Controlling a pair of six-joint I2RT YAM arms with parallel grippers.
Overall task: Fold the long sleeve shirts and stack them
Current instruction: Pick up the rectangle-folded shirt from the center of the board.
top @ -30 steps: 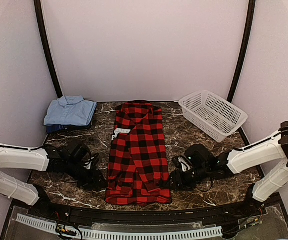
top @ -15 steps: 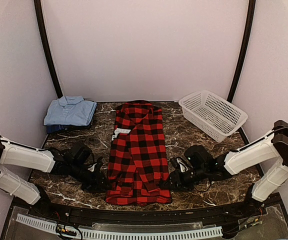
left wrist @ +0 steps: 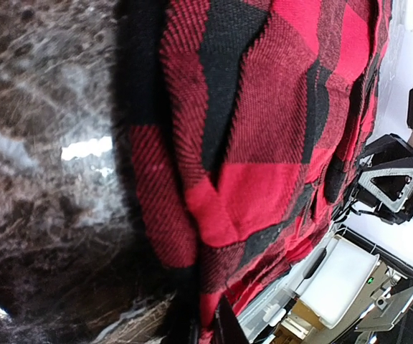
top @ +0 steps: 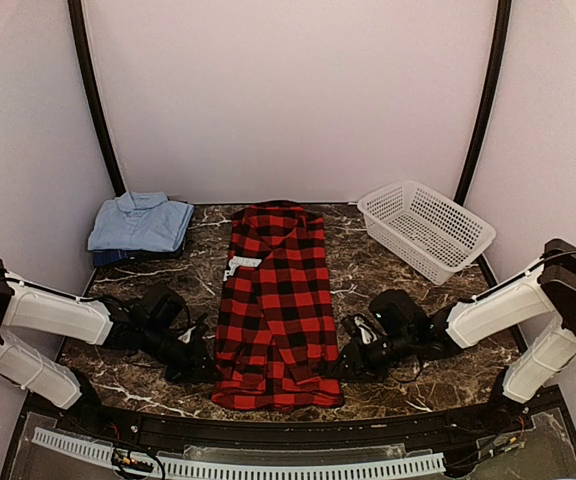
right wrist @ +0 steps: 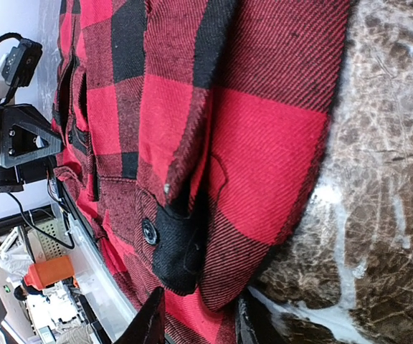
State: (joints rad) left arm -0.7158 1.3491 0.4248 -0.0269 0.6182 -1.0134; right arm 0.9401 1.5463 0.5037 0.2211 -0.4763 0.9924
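The dark blue shirt [top: 118,257] lies under the light blue one [top: 140,220], with only its edge showing. In both wrist views the flannel [left wrist: 264,143] runs off the frame. The bottom edge cuts off the right fingers [right wrist: 150,322] and the left fingers [left wrist: 223,331] (these are blurred too).

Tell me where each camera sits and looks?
Top camera: above and behind the arms, looking down on the flannel shirt and table; both arms show.
Left wrist: low by the shirt's left edge, facing right; left pincer tips show.
Right wrist: low by its right edge, facing left; right pincer tips show.
Shared: each wrist view sees the other pincer.
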